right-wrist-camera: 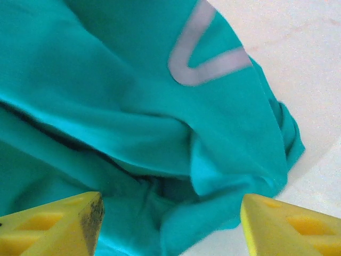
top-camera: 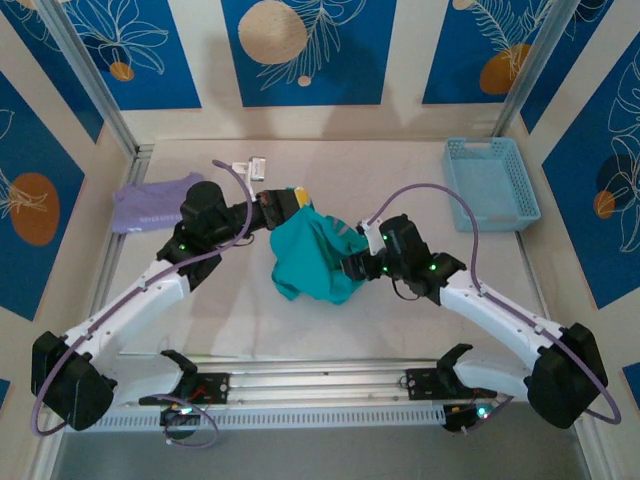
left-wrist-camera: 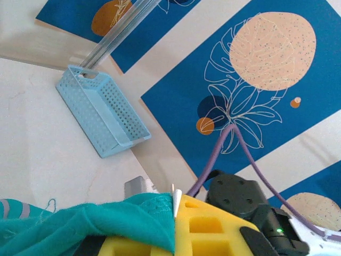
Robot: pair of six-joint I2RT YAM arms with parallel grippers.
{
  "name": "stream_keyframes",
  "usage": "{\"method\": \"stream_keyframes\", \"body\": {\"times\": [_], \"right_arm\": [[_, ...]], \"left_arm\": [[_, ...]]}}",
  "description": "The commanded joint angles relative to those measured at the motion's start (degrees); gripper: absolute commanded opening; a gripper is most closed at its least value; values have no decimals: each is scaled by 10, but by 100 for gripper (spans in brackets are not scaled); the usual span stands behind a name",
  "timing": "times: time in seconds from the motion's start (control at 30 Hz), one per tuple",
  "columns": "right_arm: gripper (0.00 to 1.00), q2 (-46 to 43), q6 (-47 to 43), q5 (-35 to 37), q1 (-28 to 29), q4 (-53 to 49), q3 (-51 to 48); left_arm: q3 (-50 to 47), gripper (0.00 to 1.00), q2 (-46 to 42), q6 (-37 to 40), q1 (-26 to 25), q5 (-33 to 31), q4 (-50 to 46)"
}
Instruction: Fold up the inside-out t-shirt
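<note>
Fabric is pinched in my left tool [left-wrist-camera: 175, 216]: its two yellow fingers [left-wrist-camera: 210, 232] stand pressed together, with a teal edge caught between them and more cloth draped over one finger. My right tool [right-wrist-camera: 170, 218] is spread wide and empty, hovering just above a rumpled fold. The t-shirt [top-camera: 315, 255] hangs bunched from my left tool, above the middle of the tabletop [top-camera: 300, 325]. Its far edge is raised in my left tool, and my right tool is at its right side.

I judge it light, limp and not slippery. It will sag wherever it is unsupported, so one pinch will not spread it. Better holds would be a hem corner or a shoulder seam, one per tool.

Sleeves, collar and neck tag are buried in the folds, and I cannot tell which edge my left tool has. Of the whitish print [right-wrist-camera: 200, 58], just a bent stripe can be made out. A white object [top-camera: 250, 167] at the far side is too small to identify. A lavender shirt [top-camera: 150, 205] lies far left and a blue basket [top-camera: 490, 180] far right, both apart from the t-shirt.
</note>
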Motion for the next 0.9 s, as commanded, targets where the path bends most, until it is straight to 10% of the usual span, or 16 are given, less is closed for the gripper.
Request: {"method": "stream_keyframes", "body": {"times": [0.0, 0.07, 0.23, 0.53, 0.87], "right_arm": [[69, 31, 45, 7, -23, 86, -6], [63, 72, 69, 25, -28, 92, -1], [1, 68, 46, -23, -73, 97, 66], [0, -44, 46, -241, -213, 86, 257], [0, -59, 50, -377, -191, 146, 101]], "left_arm": [[-6, 0, -13, -8, 7, 2, 23], [-6, 0, -13, -8, 9, 0, 24], [-6, 0, -30, -15, 49, 6, 23], [76, 0, -60, -55, 198, 20, 33], [-147, 0, -141, 94, 211, -68, -155]]}}
